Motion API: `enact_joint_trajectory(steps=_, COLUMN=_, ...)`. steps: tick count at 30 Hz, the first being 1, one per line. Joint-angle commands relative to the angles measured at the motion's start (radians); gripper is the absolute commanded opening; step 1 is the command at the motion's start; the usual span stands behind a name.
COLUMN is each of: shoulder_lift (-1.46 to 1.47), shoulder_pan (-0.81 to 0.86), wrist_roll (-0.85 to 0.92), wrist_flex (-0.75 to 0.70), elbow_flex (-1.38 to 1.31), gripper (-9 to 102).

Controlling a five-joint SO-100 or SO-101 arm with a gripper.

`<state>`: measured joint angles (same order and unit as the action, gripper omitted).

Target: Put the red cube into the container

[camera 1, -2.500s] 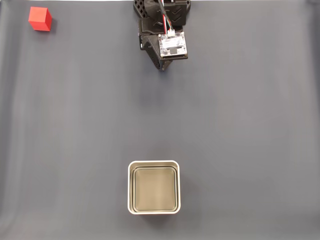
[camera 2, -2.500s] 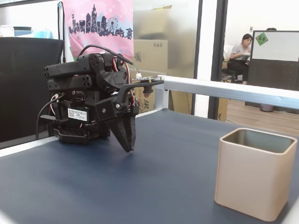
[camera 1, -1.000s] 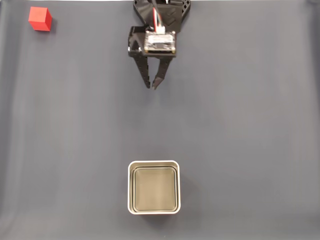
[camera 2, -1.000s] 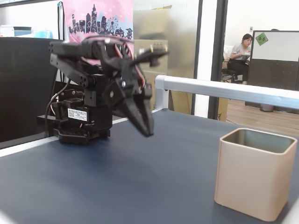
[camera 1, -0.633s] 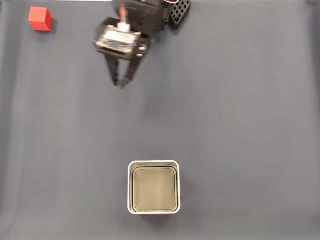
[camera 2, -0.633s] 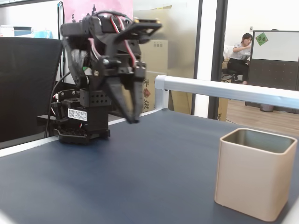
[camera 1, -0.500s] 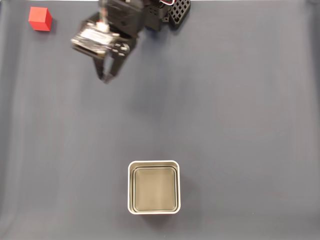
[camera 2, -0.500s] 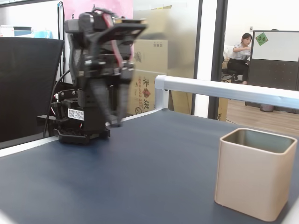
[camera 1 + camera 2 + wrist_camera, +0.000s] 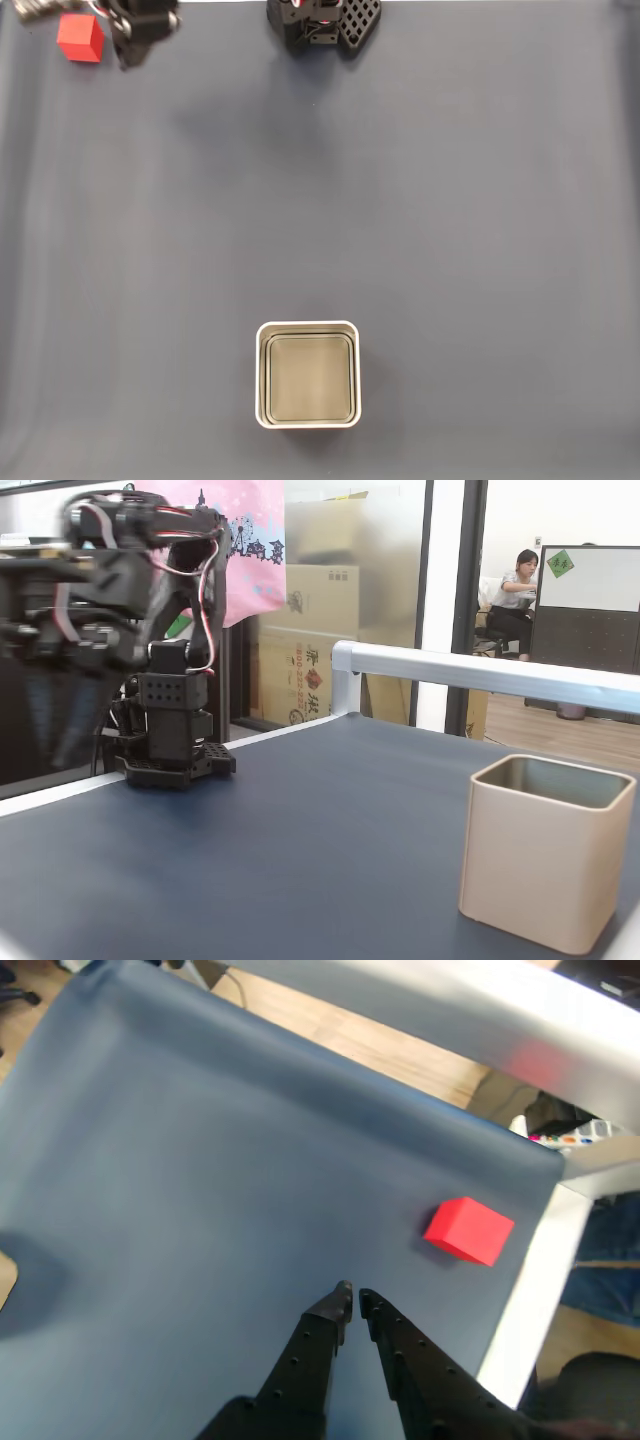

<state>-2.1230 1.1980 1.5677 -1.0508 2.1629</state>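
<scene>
Cube [image 9: 468, 1230] sits on the dark desk [image 9: 420, 200] ahead and to the right of your end effector [image 9: 351, 1297] in the wrist view, near but not touching, close to the desk's corner by the metal rail [image 9: 530, 1290]. Your end effector's jaws are narrowed to a thin slit and hold nothing. In a fixed view from above, you see the cube [image 9: 80, 38] at the top left corner just left of the blurred end effector [image 9: 125, 58], well apart from the container [image 9: 262, 376] at the bottom centre.
</scene>
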Motion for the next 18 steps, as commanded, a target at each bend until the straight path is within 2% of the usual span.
enact_joint_trajectory(steps=1, shoulder_lift=0.049, shoulder_pan=0.081, wrist_roll=0.031, wrist_flex=0.000, elbow_flex=-0.101, gripper=1)
enact_joint_trajectory(steps=8, shoulder_lift=0.176, shoulder_pan=0.186, wrist_roll=0.025, wrist_flex=0.028, elbow_flex=-0.195, gripper=10)
enact_joint_trajectory(steps=12, shoulder_lift=0.225, shoulder_pan=0.241, wrist_roll=0.009, wrist_flex=0.078, elbow_flex=-0.199, gripper=18)
enact_joint_trajectory(steps=18, shoulder_lift=0.296, shoulder_pan=0.310, wrist_roll=0.029, wrist_flex=0.161, elbow_flex=-0.196, gripper=24)
